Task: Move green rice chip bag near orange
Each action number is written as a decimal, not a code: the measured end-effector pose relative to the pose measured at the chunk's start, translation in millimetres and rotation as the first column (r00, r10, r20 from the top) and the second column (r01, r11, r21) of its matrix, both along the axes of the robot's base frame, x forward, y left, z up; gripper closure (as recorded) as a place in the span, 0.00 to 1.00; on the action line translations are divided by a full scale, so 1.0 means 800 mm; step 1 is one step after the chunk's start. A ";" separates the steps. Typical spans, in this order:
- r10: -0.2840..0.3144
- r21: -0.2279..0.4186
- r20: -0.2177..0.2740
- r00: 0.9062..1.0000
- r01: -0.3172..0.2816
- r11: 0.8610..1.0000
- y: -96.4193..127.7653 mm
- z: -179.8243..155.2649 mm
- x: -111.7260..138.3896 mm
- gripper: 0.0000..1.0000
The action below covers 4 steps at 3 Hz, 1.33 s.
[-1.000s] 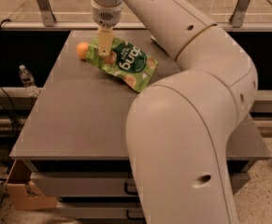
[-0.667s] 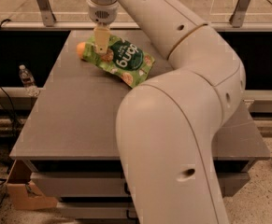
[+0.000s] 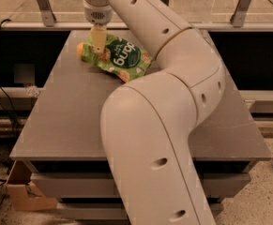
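Light-green bag (image 3: pixel 119 57) held up over the bench (image 3: pixel 70 111), toward the far end, left of the middle. Held slantwise: left end farther back, right end nearer the camera. Dark green round label face up, its white lettering upside down from here, round rice-cake pictures around it. Near right corner close against the arm (image 3: pixel 173 55) in this view.

Orange (image 3: pixel 80 48) at the bag's left end, small and round, partly tucked behind the crinkled edge. Touching the bag or just beside it: cannot tell which.

Pincer (image 3: pixel 98 47) slanting down over the bag's left end, its tip at the bag's upper edge, just right of the orange. Pale yellow, under a round white wrist. Clamped on the bag. Contact with the bag: yes.

Arm white and bulky, filling the foreground from the bottom edge, bent at an elbow on the right, then stretched back and left to the wrist above the bag. Much of the bench's middle and right covered by it.

Bench grey and flat-topped, with lower tiers beneath. Brown cardboard box (image 3: pixel 21 191) on the floor by the near left corner. Dark cables (image 3: pixel 0 102) at the left.
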<state>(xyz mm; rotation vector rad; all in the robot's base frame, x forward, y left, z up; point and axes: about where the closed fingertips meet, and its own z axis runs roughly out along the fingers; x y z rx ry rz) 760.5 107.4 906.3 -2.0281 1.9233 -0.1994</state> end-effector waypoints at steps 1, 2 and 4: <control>-0.013 -0.007 -0.004 1.000 0.013 1.000 0.000 -0.010 0.011 1.00; -0.016 -0.010 -0.017 1.000 0.016 1.000 0.001 -0.020 0.019 1.00; -0.013 0.004 0.002 1.000 0.013 1.000 0.009 -0.026 0.029 0.59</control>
